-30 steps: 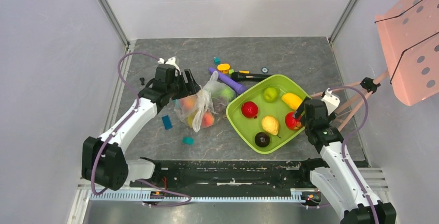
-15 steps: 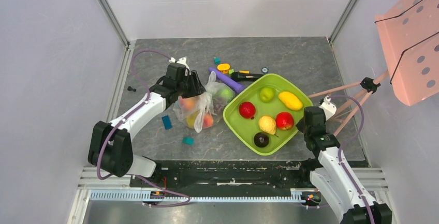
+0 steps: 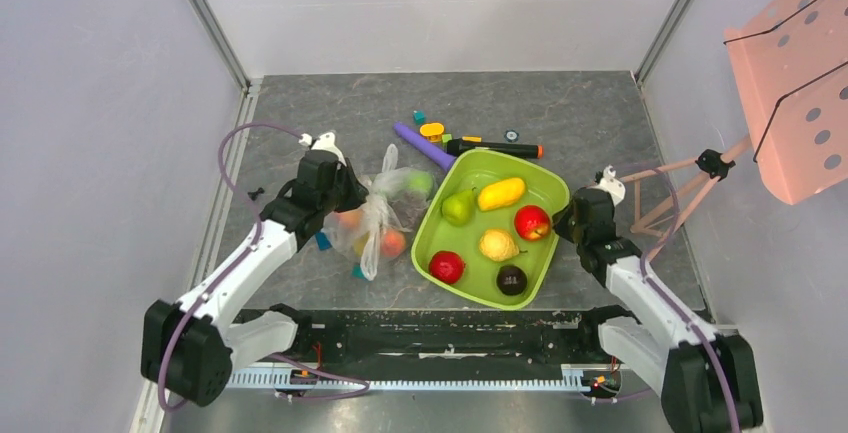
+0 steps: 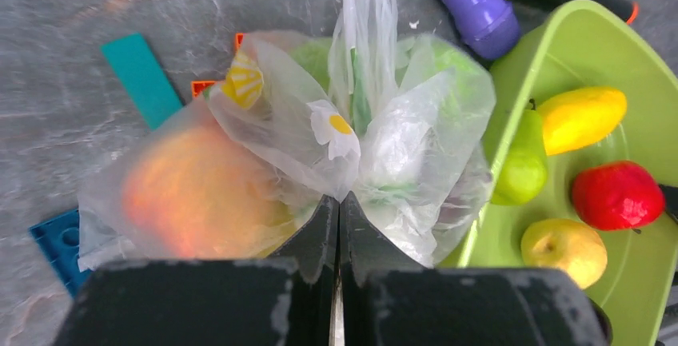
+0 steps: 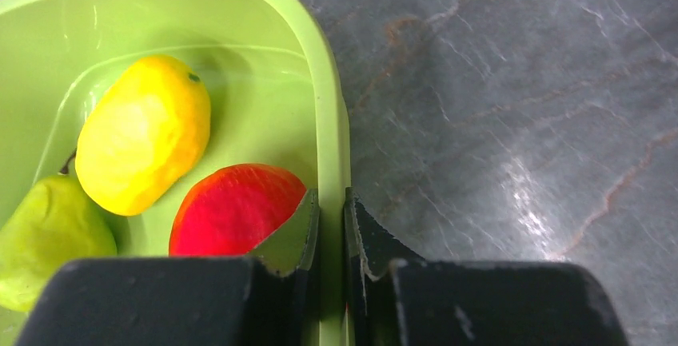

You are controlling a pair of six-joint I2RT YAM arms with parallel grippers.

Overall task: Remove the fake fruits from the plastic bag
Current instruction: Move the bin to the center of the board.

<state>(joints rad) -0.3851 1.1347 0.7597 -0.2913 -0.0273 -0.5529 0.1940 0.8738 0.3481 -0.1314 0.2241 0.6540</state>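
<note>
The plastic bag, thin and clear with daisy prints, lies left of the tray, its handle sticking up. A peach-orange fruit and a green one show through the film. My left gripper is shut on a fold of the bag at its left side. Several fake fruits lie in the lime-green tray: a green pear, a yellow mango, a red apple and others. My right gripper is shut on the tray's right rim, one finger inside and one outside.
A long purple stick and a black marker with an orange tip lie just behind the tray. Small orange and teal blocks sit at the back, with teal blocks beside the bag. A pink perforated panel stands at the right.
Both grippers have closed, the left on the bag and the right on the tray rim. The tray has turned and slid left against the bag. The bag has shifted slightly nearer.
</note>
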